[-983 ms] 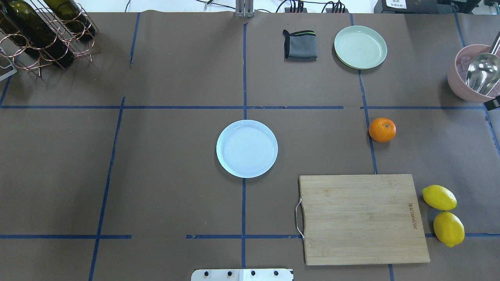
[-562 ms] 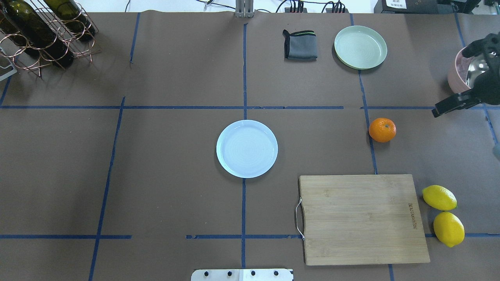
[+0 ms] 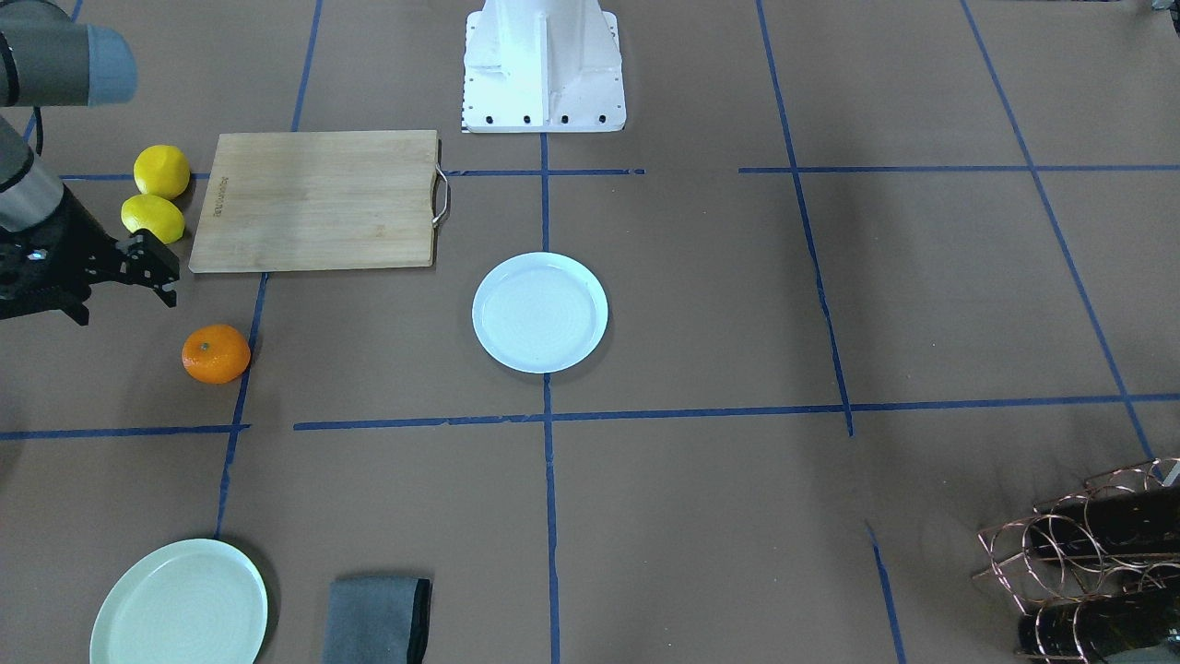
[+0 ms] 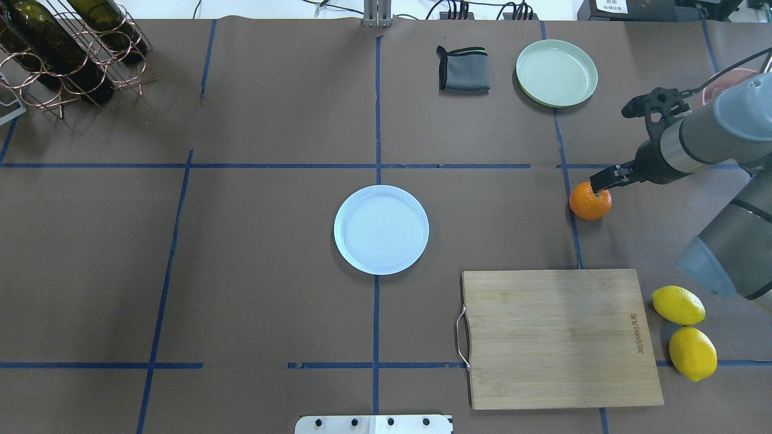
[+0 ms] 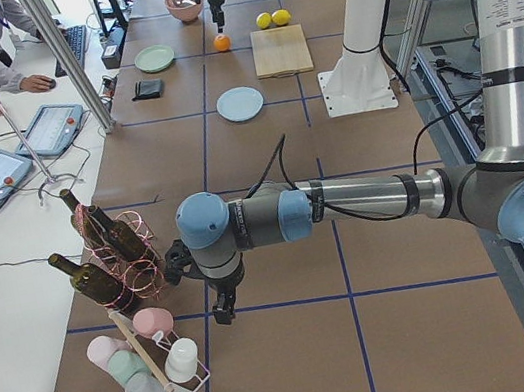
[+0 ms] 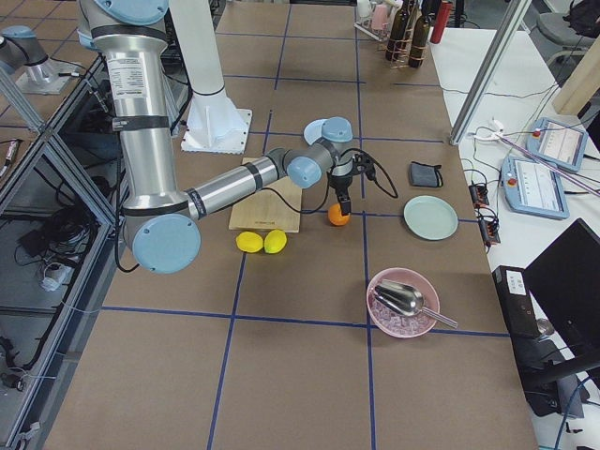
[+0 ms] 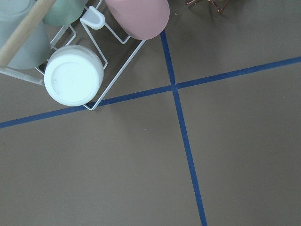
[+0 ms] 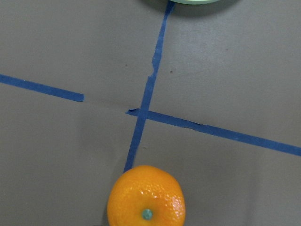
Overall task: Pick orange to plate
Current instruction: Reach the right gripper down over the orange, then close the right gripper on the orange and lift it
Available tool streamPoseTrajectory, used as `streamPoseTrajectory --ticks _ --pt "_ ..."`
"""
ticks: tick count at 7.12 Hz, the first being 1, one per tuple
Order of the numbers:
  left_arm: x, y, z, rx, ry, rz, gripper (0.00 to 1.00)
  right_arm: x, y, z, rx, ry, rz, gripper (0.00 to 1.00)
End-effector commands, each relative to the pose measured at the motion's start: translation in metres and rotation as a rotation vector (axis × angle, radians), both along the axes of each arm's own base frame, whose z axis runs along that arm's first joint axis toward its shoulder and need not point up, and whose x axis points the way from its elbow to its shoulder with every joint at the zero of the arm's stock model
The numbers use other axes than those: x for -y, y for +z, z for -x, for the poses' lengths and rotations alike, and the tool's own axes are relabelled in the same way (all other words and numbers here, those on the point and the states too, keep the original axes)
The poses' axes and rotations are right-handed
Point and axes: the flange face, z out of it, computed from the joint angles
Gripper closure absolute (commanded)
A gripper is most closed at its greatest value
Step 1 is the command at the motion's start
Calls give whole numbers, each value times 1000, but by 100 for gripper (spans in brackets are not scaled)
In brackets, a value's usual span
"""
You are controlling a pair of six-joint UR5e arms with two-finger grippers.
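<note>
Right now the small round bright-orange fruit [image 4: 590, 202] sits right of the middle of the brown table [image 4: 253, 253], well apart from the round bluish-white plate [image 4: 381, 229] at its centre. The right gripper [image 4: 609, 148] hangs over the fruit, jaws spread wide and empty; the fruit seems almost straight below.
</note>
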Motion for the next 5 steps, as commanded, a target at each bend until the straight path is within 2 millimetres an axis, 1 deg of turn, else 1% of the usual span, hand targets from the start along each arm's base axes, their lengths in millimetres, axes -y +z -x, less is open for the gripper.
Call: streamPoseTrajectory --ticks 1,3,5 --pt "1 -1 0 0 0 -4 0 8 4 19 7 13 -11 0" --pt "2 -2 -1 0 2 -6 0 8 21 33 -38 16 -9 0" --pt "2 -3 -1 0 0 -6 0 4 22 39 -40 12 -3 0"
